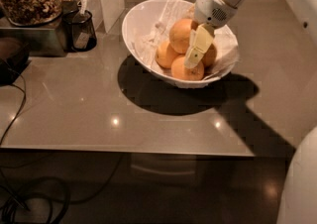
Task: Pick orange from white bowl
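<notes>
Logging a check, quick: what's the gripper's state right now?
Gripper: down in the white bowl beside the top orange; it is open.

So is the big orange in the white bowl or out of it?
In. The orange rests on other oranges inside the white bowl, with the end effector close beside it.
</notes>
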### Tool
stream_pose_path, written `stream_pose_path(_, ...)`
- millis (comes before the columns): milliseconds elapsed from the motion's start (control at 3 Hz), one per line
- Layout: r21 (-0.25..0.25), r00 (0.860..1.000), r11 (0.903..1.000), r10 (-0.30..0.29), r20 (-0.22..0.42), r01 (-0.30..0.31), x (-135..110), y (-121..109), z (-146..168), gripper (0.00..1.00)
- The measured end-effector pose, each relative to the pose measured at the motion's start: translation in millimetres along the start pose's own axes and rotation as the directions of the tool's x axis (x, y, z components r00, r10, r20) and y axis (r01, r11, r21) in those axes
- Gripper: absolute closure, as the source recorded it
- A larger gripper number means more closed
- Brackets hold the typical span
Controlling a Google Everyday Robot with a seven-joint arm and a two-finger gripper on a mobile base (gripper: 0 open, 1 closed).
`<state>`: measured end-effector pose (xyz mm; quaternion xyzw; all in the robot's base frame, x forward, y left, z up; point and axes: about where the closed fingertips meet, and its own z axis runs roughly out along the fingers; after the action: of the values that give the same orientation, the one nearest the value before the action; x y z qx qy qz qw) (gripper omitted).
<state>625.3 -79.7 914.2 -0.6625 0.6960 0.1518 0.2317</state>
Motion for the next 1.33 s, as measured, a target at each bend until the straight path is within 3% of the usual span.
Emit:
stream_pose_path(333, -0.002, 1.0, 1.0, 0.001, 0.002, -0.001, 0.1, -0.4, 1.6, 0.0)
stream_pose_path(1333, -0.002, 1.0, 1.0, 0.001, 0.002, -0.001, 0.1, -0.4, 1.6, 0.66)
